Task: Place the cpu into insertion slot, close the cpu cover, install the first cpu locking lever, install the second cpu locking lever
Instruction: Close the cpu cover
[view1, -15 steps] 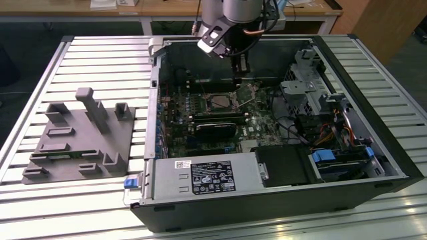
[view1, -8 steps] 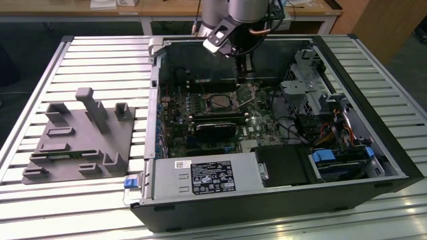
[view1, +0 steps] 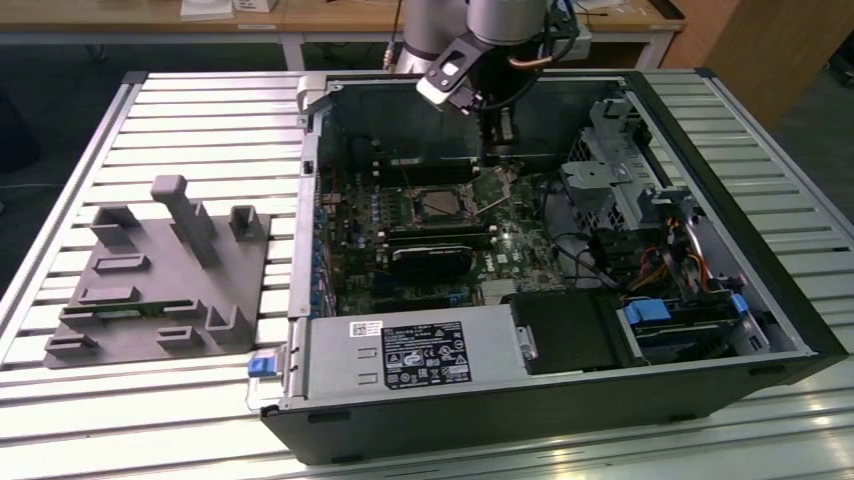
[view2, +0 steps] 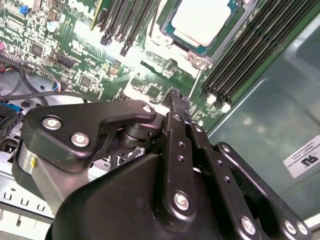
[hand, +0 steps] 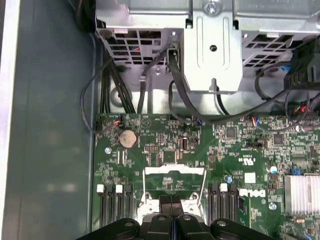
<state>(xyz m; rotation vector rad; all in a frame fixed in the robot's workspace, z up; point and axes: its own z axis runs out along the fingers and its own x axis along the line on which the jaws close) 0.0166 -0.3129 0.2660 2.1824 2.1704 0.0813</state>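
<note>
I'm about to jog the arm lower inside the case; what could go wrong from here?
The shut gripper appears close over the green board beside the memory slots; a drop could strike components. The cpu lies close by with its silvery top exposed, so a sideways sweep might scrape it. Loose black cables near the drive cage could snag.

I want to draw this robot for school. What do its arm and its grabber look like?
The arm is a round silvery-grey tube with a pale boxy block near its wrist. The gripper is matt black, built of flat jointed bars held by shiny silver screws, ending in two slim black fingers.
</note>
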